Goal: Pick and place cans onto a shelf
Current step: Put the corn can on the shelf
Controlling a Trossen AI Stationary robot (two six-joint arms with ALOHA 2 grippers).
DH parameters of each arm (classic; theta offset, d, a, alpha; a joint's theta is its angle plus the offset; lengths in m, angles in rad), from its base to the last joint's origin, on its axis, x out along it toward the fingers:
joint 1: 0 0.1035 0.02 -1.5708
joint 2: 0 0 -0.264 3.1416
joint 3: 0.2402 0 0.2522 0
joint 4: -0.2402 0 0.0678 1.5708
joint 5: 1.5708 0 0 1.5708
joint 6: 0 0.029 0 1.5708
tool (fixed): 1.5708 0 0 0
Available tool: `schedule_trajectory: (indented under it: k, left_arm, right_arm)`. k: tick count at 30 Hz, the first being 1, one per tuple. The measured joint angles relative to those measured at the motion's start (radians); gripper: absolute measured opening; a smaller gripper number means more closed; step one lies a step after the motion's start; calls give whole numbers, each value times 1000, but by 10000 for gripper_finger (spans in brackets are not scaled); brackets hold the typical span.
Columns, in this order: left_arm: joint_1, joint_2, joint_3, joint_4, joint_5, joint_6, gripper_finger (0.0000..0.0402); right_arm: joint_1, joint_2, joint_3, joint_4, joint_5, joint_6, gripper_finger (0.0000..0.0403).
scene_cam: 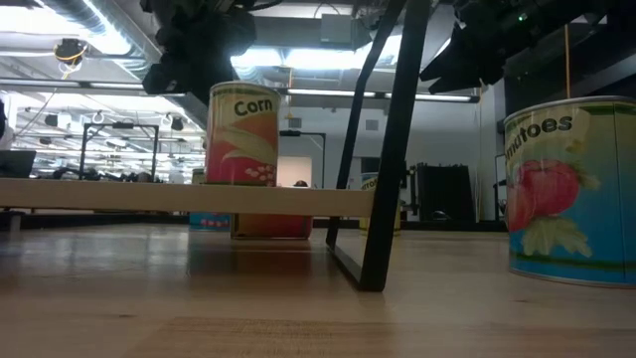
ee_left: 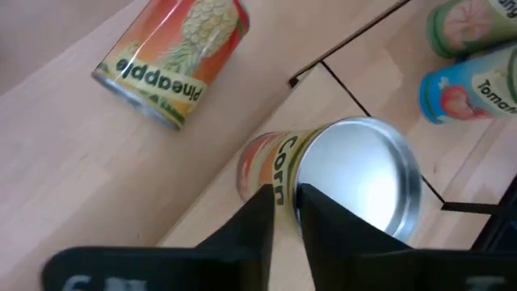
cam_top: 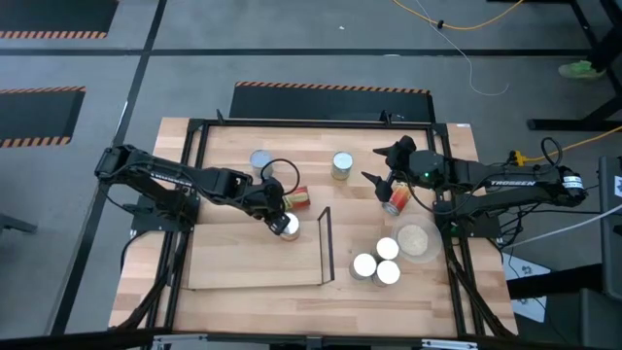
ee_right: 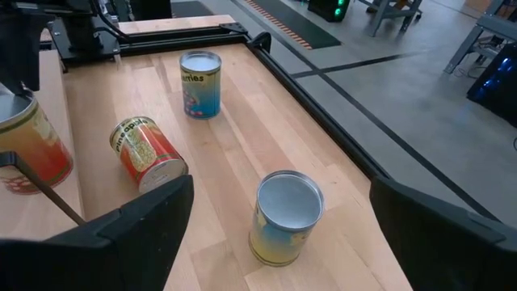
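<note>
Eight cans counted in the overhead view; one is on the shelf [cam_top: 243, 267], seven are off it.

Left side: my left pincer [ee_left: 284, 214] hangs directly over the corn can [ee_left: 355, 174], at the edge of its silver lid. Whether it is nipping the rim or only poised above it, I cannot tell. The corn can stands upright on the shelf board, near the black frame [cam_top: 326, 243], and the low view shows it sitting level.

Finding: I judge the step in hand to be the placement of this can. To do it well, any move away should go straight up, since a sideways drag at the rim could tip the can or push it towards the frame. Later cans should go on the bare board farther from the frame, so reach stays clear.

Centre: the pineapple can [cam_top: 296, 197] lies on its side on the surface just beyond the shelf edge. It may roll, so it wants a grip across its body. The berries can [ee_right: 200, 83] stands upright farther back.

Right side: my right pincer [cam_top: 379, 165] is spread wide and holds nothing, facing an upright silver-topped can [ee_right: 287, 214]. Another can [cam_top: 396, 199] sits under that arm. Three white-topped cans [cam_top: 364, 264] cluster by the beige dish [cam_top: 416, 240].
</note>
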Motion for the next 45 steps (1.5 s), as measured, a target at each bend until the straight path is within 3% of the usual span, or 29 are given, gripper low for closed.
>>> schedule_trajectory:
  k: [6,23,34,45]
  left_arm:
    - [1,1,-1,26,-4,21,4]
    - [0,5,-2,126,-31,12,2]
    - [-20,95,-1,181,-26,34,2]
    - [-18,57,-1,179,-41,36,3]
  right_arm:
    - [0,0,0,0,0,0,379]
    - [0,0,0,0,0,0,379]
    - [0,2,0,4,0,0,379]
    - [0,39,2,10,0,0,379]
